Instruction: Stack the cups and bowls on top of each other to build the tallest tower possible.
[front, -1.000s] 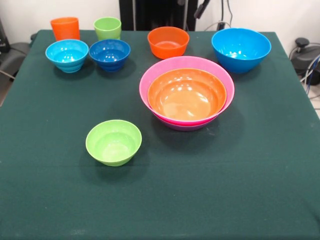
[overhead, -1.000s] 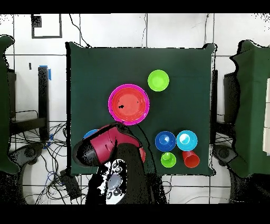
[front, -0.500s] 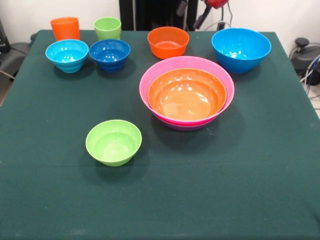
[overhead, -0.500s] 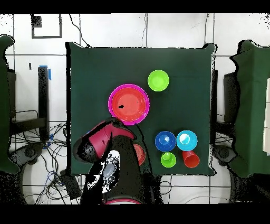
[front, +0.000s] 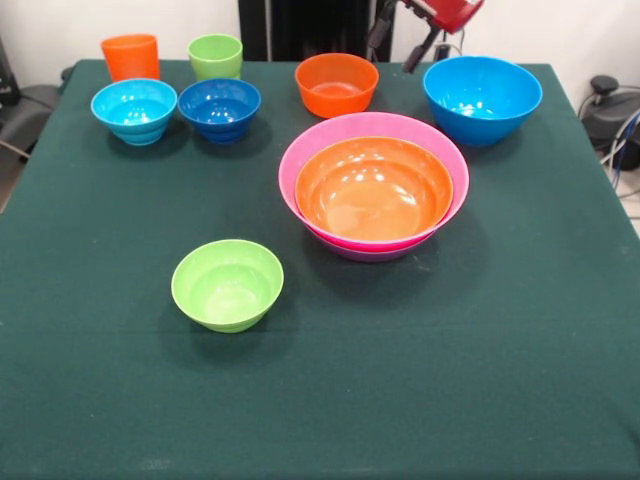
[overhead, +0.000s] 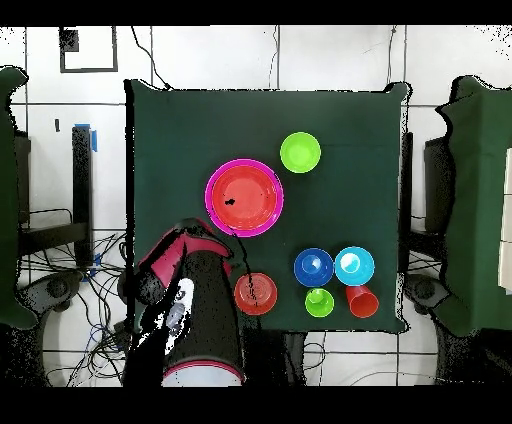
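Front view, arm: only a red and black end (front: 440, 20) shows at the top edge, above the big blue bowl (front: 482, 98); it has come further in than a second ago.
Front view, claw: cannot tell how open; it holds nothing.
Front view, tower: orange bowl in pink (front: 373, 190), mid-table.
Overhead view, arm: the arm (overhead: 190, 300) has swung aside, uncovering the small orange bowl (overhead: 256, 293).

Bowls and cups on a green worktop (front: 520, 330)
An orange bowl (front: 372, 190) sits nested in a pink bowl (front: 300, 165); a lime-green bowl (front: 227, 284) stands apart.
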